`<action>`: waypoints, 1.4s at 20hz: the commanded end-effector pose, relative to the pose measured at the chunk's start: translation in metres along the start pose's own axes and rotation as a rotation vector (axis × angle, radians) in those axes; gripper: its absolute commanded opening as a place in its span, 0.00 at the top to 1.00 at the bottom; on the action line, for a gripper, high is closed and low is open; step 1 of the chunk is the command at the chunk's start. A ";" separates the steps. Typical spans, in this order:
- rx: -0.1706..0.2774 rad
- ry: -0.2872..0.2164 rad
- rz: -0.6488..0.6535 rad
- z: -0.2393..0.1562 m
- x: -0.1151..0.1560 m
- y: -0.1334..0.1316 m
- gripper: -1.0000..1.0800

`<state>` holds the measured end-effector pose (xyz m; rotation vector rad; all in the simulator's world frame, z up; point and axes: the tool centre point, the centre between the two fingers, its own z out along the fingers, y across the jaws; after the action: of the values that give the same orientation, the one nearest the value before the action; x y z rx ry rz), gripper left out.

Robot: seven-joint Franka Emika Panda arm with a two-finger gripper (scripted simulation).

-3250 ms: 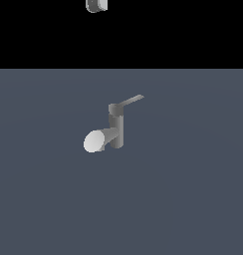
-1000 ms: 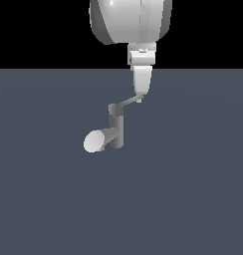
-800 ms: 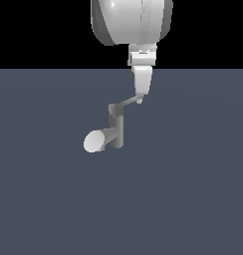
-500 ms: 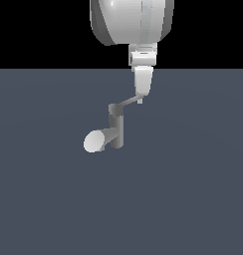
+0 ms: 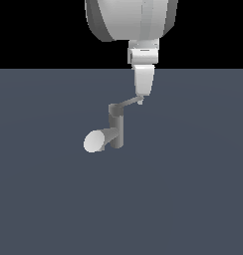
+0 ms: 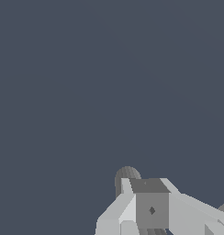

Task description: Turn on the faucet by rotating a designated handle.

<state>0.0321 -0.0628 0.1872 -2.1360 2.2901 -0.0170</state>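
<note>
Fingertips [image 5: 140, 101] of the gripper [image 5: 143, 84] meet the outer end of the handle [image 5: 128, 104], and whether they are spread or pressed together I cannot tell: the exterior view shows them edge-on as a single pale wedge, and the wrist view shows only blocky finger bodies with no readable gap. Going from large to small: the arm, which about three seconds ago was only a scrap at the top of the frame, has come down so that its big white body hangs over the far side of the scene, the wrist pointing straight down. Over the last second it has crept only slightly, and the handle has swung a little with it, its tip now lower and nearer the post than before the arm arrived (a modest turn, by my reading). I judge the rotation begun but not complete. The faucet [image 5: 115, 128] stands near the middle of the grey floor, its post upright, its thick spout [image 5: 97, 141] pointing toward the exterior view's left, the lever reaching up and to the right from its cap.
</note>
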 end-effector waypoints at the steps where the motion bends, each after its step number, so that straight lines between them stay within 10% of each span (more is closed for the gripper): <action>1: -0.015 0.000 0.006 0.005 0.004 0.013 1.00; 28: -0.011 0.000 0.006 0.003 -0.037 0.086 1.00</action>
<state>-0.0354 -0.0335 0.1988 -2.0994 2.2990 -0.0519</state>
